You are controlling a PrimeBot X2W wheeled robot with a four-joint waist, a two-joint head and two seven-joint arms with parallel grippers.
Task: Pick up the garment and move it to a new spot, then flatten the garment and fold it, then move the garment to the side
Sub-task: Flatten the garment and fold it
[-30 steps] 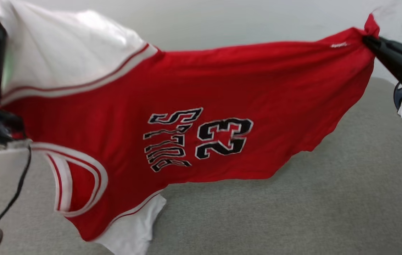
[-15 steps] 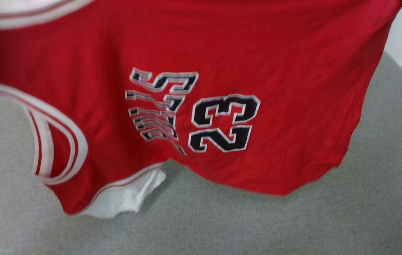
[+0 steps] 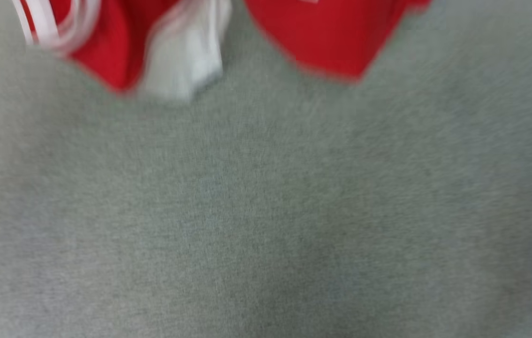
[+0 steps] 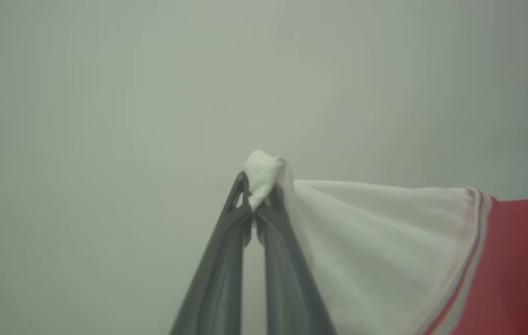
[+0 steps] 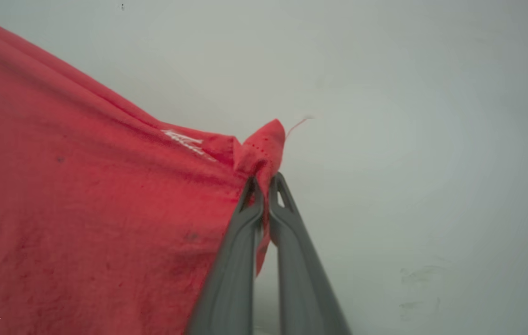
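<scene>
The garment (image 3: 327,37), a red jersey with white sleeves and striped trim, hangs in the air; its lower edges show blurred along the top of the head view. My left gripper (image 4: 257,190) is shut on a bunched white sleeve corner of the garment (image 4: 385,242), which stretches off to the right. In the right wrist view my right gripper (image 5: 266,184) is shut on a red corner of the garment (image 5: 82,195), with the cloth spreading to the left and part of the black lettering at the lower left edge.
A grey fabric surface (image 3: 266,211) lies below the hanging cloth in the head view. A plain pale wall (image 4: 105,93) stands behind both grippers in the wrist views.
The head view has swung downward, so the garment has slid up to the picture's top edge and both arms have left it. The garment stays stretched between the grippers.
</scene>
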